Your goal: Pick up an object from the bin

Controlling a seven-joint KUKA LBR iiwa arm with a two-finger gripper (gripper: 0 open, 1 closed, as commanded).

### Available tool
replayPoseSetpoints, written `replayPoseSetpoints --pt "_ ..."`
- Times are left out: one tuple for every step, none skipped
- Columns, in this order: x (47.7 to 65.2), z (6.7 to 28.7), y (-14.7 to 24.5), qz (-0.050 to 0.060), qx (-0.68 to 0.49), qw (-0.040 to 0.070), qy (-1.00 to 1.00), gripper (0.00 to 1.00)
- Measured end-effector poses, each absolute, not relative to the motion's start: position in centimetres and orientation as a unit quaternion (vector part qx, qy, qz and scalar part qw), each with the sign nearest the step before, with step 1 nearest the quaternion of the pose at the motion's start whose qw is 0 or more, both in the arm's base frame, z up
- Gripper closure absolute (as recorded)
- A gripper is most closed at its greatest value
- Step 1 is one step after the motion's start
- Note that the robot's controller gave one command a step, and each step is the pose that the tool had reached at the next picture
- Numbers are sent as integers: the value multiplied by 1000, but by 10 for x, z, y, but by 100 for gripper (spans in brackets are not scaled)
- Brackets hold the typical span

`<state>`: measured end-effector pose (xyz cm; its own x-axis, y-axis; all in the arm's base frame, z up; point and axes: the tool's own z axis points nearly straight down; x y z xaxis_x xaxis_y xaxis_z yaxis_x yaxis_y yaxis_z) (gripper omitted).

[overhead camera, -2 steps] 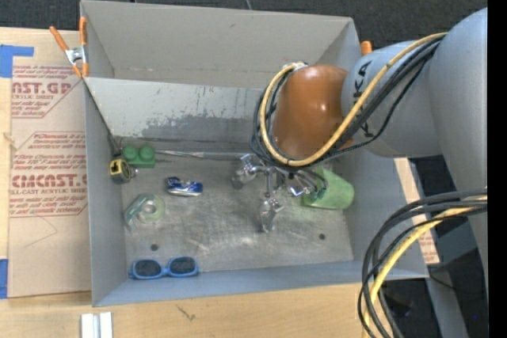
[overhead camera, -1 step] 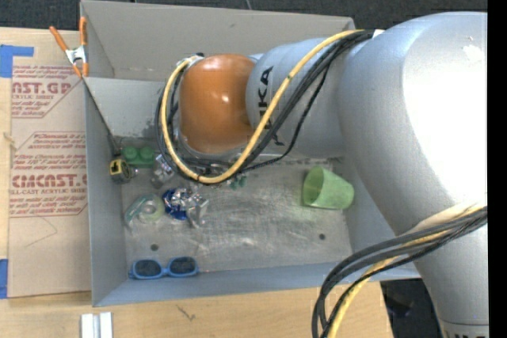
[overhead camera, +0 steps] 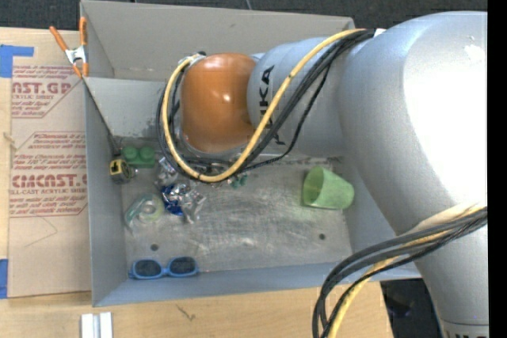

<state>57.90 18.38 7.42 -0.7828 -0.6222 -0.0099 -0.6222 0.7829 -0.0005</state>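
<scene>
My orange dome-shaped wrist cover hides my jaws at centre-left of the frame, so I cannot tell how wide they are. Just below its edge lies a small crumpled blue-and-silver thing, hard to make out. A pale green plastic cup lies well apart, to the right.

One green cup; one blue sunglasses; one green lump; one small mixed heap.

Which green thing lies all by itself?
The pale green cup, tipped on its side at the right. The darker green thing sits by the left wall among other bits.
</scene>
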Motion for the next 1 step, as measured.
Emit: replayPoseSetpoints --pt "555 206 199 0 -354 5 935 100"
